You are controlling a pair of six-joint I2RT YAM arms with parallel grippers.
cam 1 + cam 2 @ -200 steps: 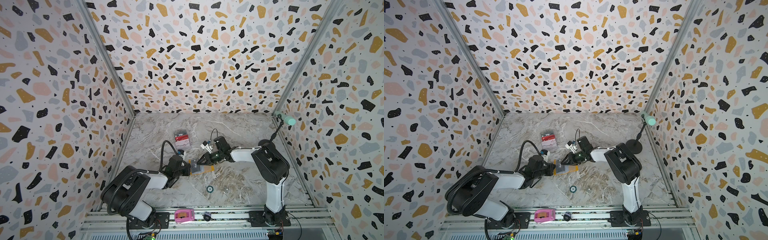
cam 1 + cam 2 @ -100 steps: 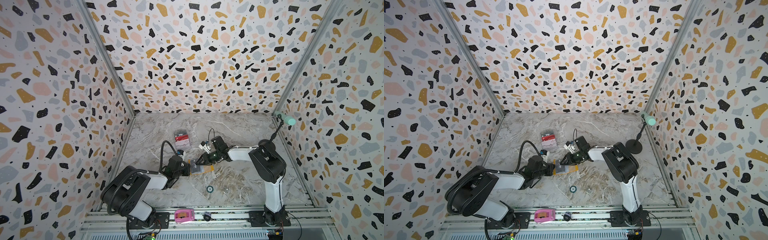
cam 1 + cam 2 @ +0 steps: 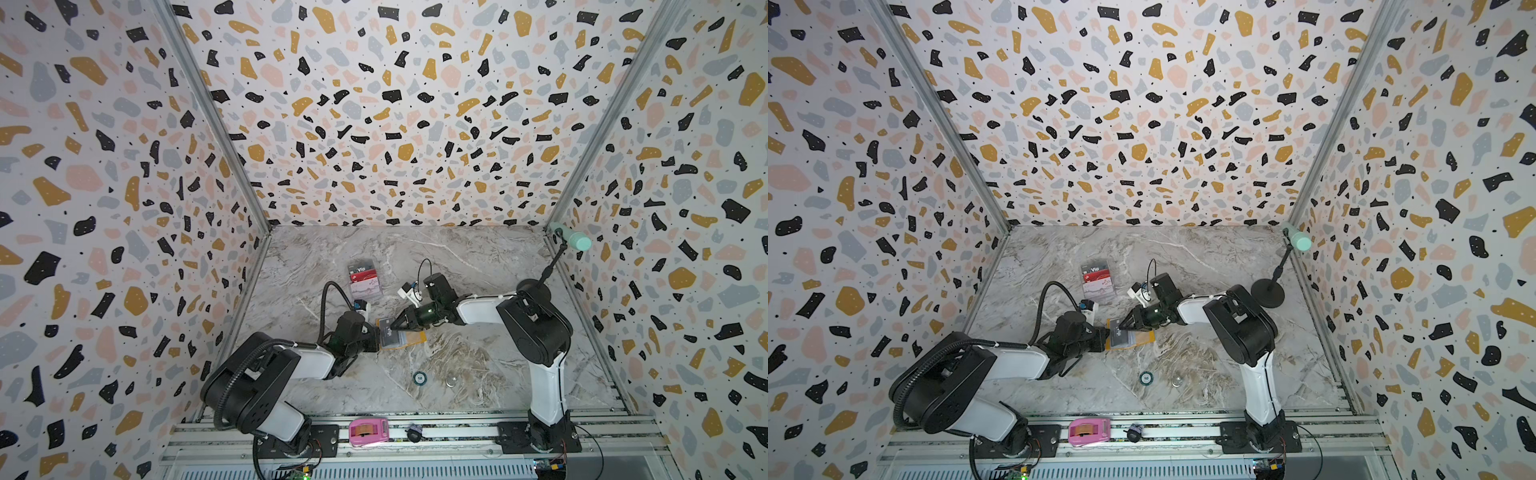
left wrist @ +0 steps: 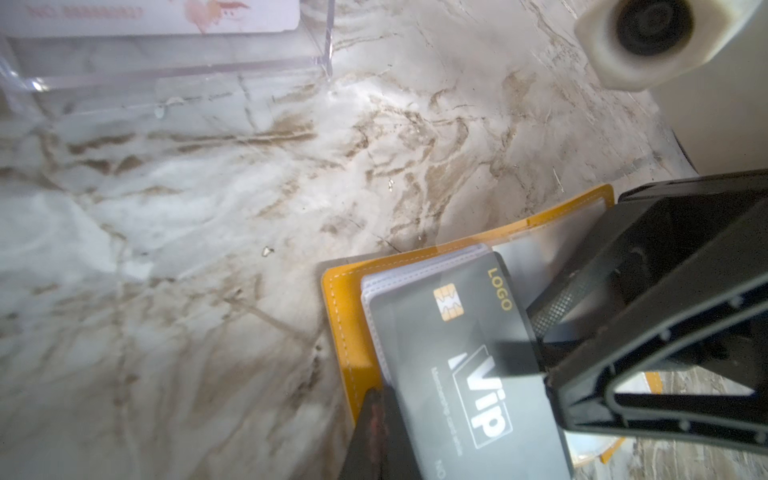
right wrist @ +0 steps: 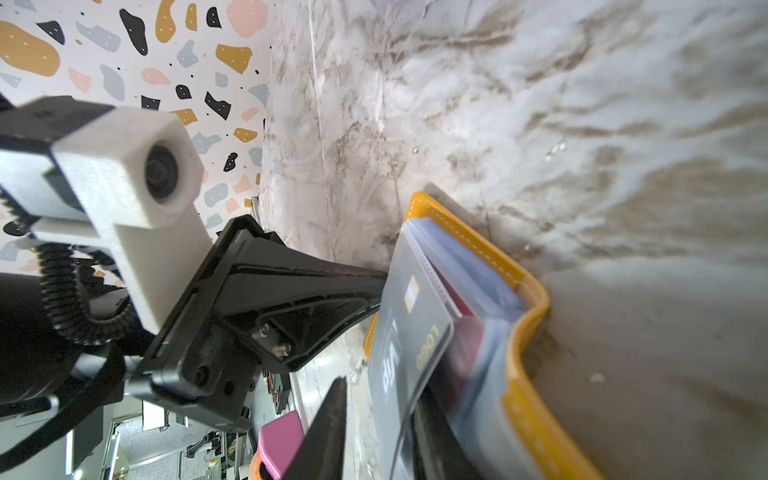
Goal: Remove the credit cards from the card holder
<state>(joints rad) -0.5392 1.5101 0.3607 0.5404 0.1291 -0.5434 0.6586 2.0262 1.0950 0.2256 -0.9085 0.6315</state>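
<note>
Lined up to grip the first card, by the look of it. The card holder (image 3: 415,338) lies open on the marble table (image 3: 457,266), roughly in the middle between the two arms. The left gripper (image 3: 376,332) is closed tight with its tip pressed on the holder's near edge, seemingly just pinning it down.

The right gripper (image 3: 395,327) has come in from the other side, and its jaws sit narrow around the free edge of the black card (image 4: 449,374). That card sticks partway out of its clear sleeve. The right wrist view shows a sliver of gap between one finger and the card, so it doesn't look pinched yet.

A red card (image 5: 455,297) shows in a sleeve underneath, so there's more to go. A clear stand (image 3: 365,286) with a few cards stands further back, well apart.

Next move probably: finish the squeeze, then slide the card straight out along the sleeve while the left keeps the holder from dragging along.
</note>
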